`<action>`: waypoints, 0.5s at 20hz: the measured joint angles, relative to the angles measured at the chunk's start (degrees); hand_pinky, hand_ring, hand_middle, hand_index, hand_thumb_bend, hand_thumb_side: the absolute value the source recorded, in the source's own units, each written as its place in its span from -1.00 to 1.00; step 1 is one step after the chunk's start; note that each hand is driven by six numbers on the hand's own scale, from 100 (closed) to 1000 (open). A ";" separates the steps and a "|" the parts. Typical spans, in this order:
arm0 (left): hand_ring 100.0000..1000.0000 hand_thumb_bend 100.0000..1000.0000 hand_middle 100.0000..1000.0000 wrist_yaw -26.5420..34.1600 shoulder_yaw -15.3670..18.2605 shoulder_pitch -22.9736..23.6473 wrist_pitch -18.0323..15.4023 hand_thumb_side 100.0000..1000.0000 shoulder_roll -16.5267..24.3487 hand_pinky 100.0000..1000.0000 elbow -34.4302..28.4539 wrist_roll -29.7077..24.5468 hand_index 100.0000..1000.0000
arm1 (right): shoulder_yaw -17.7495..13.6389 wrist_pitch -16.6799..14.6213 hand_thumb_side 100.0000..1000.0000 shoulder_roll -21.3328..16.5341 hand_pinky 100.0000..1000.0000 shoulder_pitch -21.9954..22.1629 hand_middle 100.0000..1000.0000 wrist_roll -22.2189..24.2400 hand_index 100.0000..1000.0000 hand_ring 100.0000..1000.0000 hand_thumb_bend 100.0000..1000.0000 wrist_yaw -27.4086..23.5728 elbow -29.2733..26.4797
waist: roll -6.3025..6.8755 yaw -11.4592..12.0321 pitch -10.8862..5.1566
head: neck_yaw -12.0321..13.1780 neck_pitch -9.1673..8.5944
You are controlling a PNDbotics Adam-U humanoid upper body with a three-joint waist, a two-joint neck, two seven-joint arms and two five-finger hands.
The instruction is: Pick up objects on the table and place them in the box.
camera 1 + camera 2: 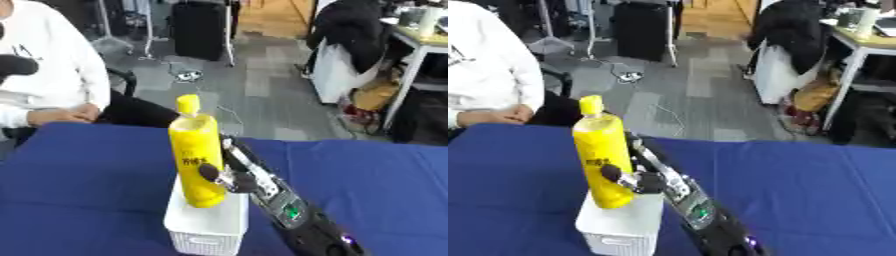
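Yellow bottle stood upright in our right hand, its base just over the open top of the white box, at the box's far end. Whether the base touched the box floor we could not tell. We saw a yellow cap on top and small dark print about halfway up the bottle's side.

Our hand came up from the lower right on a black forearm with a green light on it. The fingers and thumb were curled round the lower half of the bottle, a dark rounded fingertip lying against its front just beside the print. Our left hand showed only at the left edge of the left eye view.

The box was narrow, with slotted walls, and sat near the front edge of the table. Its near half lay open in front of the bottle. Blue cloth covered the table on every side of the box, left, right and behind, with nothing else resting on it that we could see. The table's far edge ran across the middle of the view, tilted slightly.

Beyond it a person in a white top sat at the far left, hands folded at the table edge, well apart from the box. Behind lay grey floor, a black case on a stand, cables, and a desk at the far right.
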 measured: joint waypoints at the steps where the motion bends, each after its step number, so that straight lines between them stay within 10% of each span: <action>1: 0.46 -0.62 0.66 -0.08 0.00 0.00 0.00 0.79 0.00 0.34 0.00 0.00 0.69 | -0.06 0.06 0.62 0.00 -0.89 0.00 -0.24 -1.06 0.26 -0.31 -0.06 1.91 0.25 | 0.01 -0.03 0.00 | 0.00 -0.10; 4: 0.45 -0.62 0.66 -0.17 0.00 0.00 -0.05 0.79 0.00 0.34 0.00 -0.05 0.69 | -0.08 2.40 0.71 0.00 0.18 -0.01 0.35 -3.23 0.68 0.44 0.21 8.96 1.47 | 0.04 -0.07 0.00 | 0.00 -0.17; 10: 0.45 -0.62 0.66 -0.17 -0.01 0.00 -0.24 0.79 0.00 0.34 0.00 -0.26 0.69 | -0.61 7.70 0.73 0.60 0.64 -0.01 0.63 -5.83 0.86 0.80 0.33 21.70 2.52 | 0.29 -0.22 0.11 | -0.43 -0.69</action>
